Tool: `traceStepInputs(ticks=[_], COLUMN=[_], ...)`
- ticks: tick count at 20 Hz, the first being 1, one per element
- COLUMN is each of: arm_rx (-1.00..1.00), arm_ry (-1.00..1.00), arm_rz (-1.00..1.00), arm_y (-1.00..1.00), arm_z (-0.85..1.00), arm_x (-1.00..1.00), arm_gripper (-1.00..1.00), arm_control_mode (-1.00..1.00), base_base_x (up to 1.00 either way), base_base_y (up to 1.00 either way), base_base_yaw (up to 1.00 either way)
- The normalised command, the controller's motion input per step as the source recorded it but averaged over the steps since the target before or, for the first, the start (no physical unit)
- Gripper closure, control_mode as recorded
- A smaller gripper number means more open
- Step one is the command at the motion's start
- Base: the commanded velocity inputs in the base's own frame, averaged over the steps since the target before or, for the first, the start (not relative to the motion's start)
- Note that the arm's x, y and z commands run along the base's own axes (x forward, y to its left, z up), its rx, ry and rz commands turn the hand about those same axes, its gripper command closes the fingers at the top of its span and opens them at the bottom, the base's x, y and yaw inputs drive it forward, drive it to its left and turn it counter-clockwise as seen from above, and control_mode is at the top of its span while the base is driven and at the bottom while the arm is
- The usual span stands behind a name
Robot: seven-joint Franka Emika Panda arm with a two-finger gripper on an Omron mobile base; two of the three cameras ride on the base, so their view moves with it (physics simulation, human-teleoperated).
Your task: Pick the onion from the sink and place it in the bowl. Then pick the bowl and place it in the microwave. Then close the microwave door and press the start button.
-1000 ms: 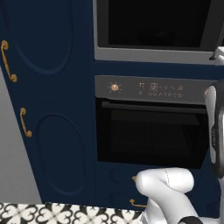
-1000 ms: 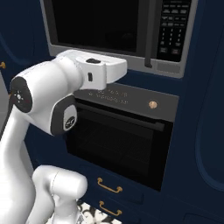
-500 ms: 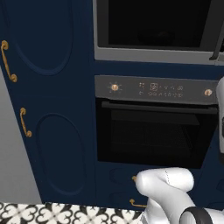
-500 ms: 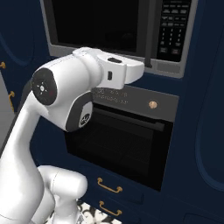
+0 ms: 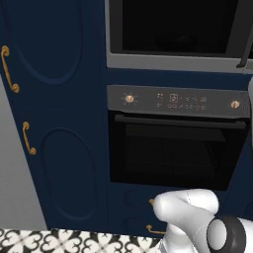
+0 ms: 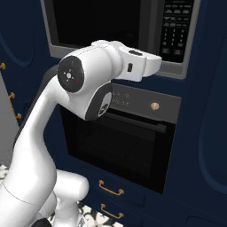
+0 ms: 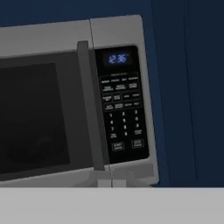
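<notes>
**Status: door shut, start button pending**

The microwave door (image 7: pixel 43 118) sits flush against the microwave (image 7: pixel 116 33) frame, its dark glass window hiding the cavity. Whether the bowl and onion rest inside cannot be confirmed through the glass. The keypad (image 7: pixel 122 109) lies to the right of the door handle, its clock display lit. The pincer is fully closed and holds nothing; the hand faces the keypad from a short way off. The oven (image 5: pixel 175 148) sits directly beneath the microwave. Judged remaining step: press the start button, apparently in the keypad's bottom row.
</notes>
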Motion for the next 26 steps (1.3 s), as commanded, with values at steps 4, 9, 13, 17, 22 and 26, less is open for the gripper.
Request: traceStepInputs(ticks=[4,9,13,17,22,26], arm_rx=[0.00,0.01,0.03,0.03,0.07,0.08], arm_ry=[-0.14,-0.03,0.00,0.00,0.01,0.02], arm_rz=[0.00,0.00,0.01,0.03,0.05,0.06], arm_y=[-0.12,-0.24,-0.43,-0.36,-0.16,-0.01], arm_z=[0.04,0.00,0.00,0.00,-0.19,-0.31], arm_x=[0.43,0.39,0.17,0.05,0.00,0.00], arm_gripper=[1.00,1.00,1.00,1.00,1.00,1.00], arm_control_mode=[-1.00,-1.00,-1.00,-1.00,-1.00,-1.00], base_base_x=[0.00,0.00,0.00,0.00,0.00,0.00], base_base_y=[0.00,0.00,0.00,0.00,0.00,0.00], base_base_yaw=[0.00,0.00,0.00,0.00,0.00,0.00])
